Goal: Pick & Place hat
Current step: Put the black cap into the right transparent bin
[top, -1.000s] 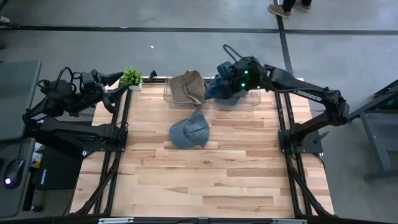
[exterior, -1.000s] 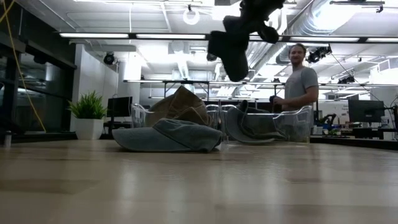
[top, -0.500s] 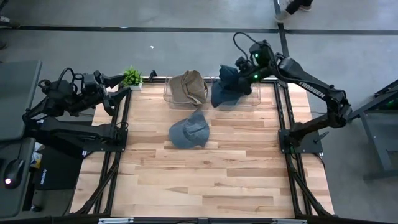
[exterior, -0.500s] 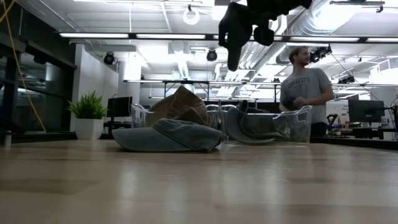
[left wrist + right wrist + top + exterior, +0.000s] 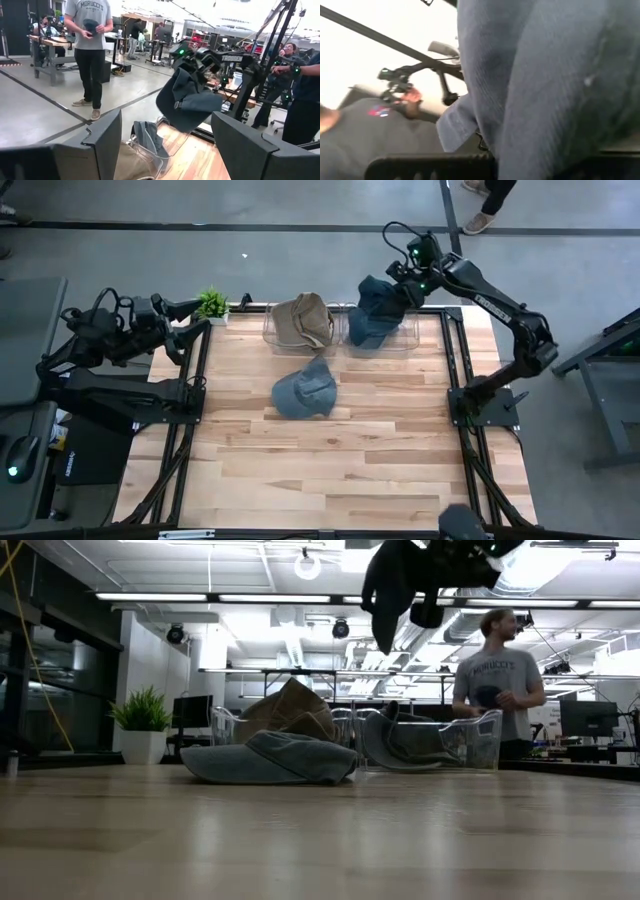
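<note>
My right gripper (image 5: 402,283) is shut on a dark blue hat (image 5: 377,296), which hangs in the air over the far right clear bin (image 5: 408,340). The low view shows this hat (image 5: 385,585) high above the table, and the left wrist view shows it too (image 5: 186,100). Another dark blue hat (image 5: 366,332) lies in that bin. A tan hat (image 5: 300,320) lies in the left bin. A blue-grey cap (image 5: 304,390) rests flat on the table. My left gripper (image 5: 165,145) waits open at the far left, off the table. My right gripper holds the dark blue hat by its upper part (image 5: 192,70), coming at it about level from the table's right. The hat hangs slack below the fingers, clear of the bin. In the right wrist view the cloth (image 5: 545,90) covers the fingers, so the hold itself is hidden.
A small potted plant (image 5: 211,303) stands at the far left corner. A person (image 5: 497,680) stands beyond the table's far edge. The near half of the wooden table (image 5: 330,470) holds nothing that shows.
My right gripper has swung toward the table's far right corner and turned about, carrying the dark blue hat with it. The hat stays hanging clear, now over the right bin's far side. The person behind has walked to the right.
</note>
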`<control>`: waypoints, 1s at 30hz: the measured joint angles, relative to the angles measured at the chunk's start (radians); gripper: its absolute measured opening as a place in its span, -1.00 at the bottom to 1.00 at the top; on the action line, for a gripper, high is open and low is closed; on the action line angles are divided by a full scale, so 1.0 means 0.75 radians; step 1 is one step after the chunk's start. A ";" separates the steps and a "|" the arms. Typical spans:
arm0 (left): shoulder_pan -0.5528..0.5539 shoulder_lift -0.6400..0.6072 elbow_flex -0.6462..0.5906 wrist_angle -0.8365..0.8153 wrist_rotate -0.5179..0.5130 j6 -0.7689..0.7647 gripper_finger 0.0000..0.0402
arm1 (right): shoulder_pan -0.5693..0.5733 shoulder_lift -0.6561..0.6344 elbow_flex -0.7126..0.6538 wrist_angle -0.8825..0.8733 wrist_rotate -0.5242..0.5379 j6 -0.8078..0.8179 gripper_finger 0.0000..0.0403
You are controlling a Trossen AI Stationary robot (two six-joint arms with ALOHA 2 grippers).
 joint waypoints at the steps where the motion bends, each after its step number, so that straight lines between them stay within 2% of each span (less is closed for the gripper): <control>1: 0.000 0.000 0.000 0.004 0.000 -0.004 0.32 | -0.013 0.020 0.000 0.000 -0.041 -0.002 -1.00; 12: 0.000 0.008 0.000 0.005 0.004 -0.082 0.32 | -0.091 0.241 0.000 -0.001 -0.275 -0.176 -1.00; 19: 0.000 0.008 0.000 0.005 -0.008 -0.130 0.32 | -0.100 0.349 0.000 -0.019 -0.279 -0.288 -1.00; 25: 0.000 0.008 0.000 0.004 -0.012 -0.144 0.32 | -0.127 0.397 0.000 -0.150 -0.187 -0.404 -1.00; 30: 0.000 0.008 0.000 0.003 -0.036 -0.144 0.32 | -0.168 0.400 0.000 -0.353 0.089 -0.521 -1.00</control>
